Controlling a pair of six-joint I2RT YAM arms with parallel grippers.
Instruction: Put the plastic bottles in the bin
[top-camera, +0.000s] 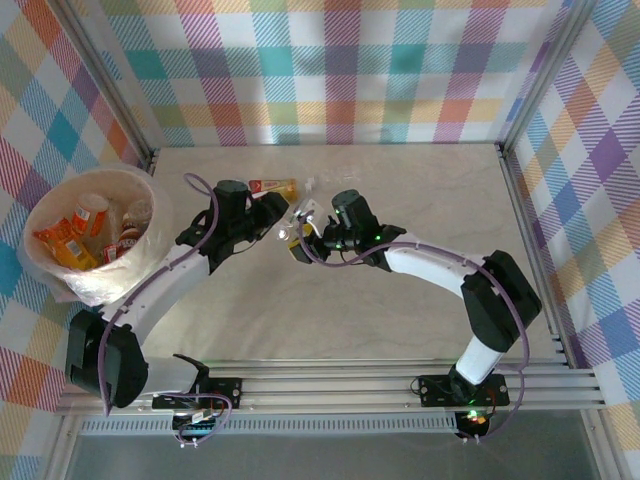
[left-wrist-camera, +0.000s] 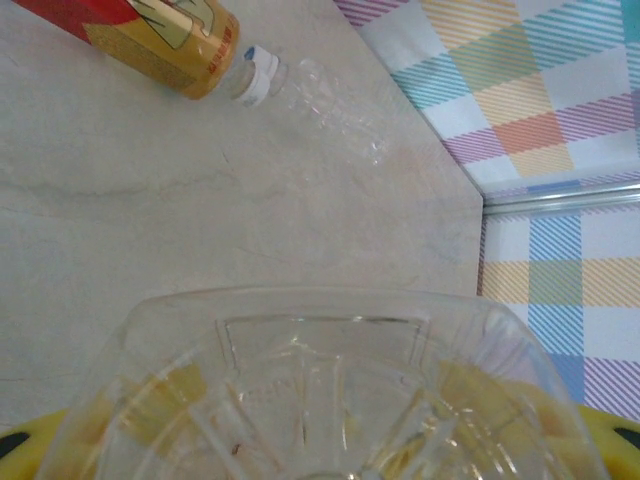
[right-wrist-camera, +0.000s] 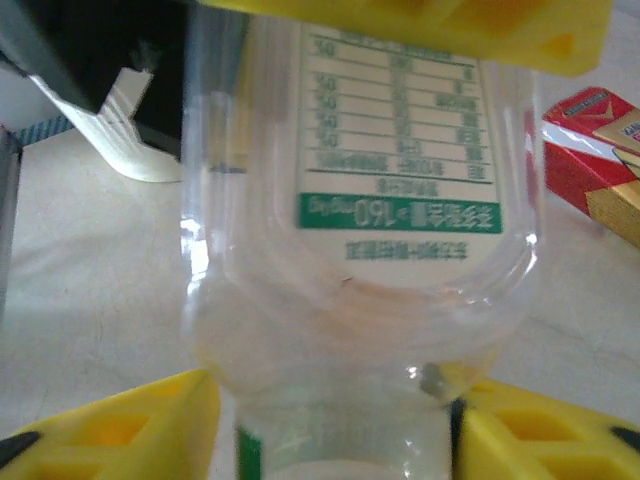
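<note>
Top external: the bin is seen at the table's left edge, with several bottles lying inside. At mid-table a clear bottle is spanned between the left gripper and the right gripper. A red-and-gold bottle is noted on the table just behind them.

Left wrist: the clear bottle's base is seen close up, clamped between the yellow pads at both lower corners. Beyond it the red-and-gold bottle is laid flat, a crushed transparent bottle end to end with it.

Right wrist: the clear bottle's neck is flanked by the yellow fingers. It is being released. The left gripper's finger is seen against the bottle's far end.
</note>
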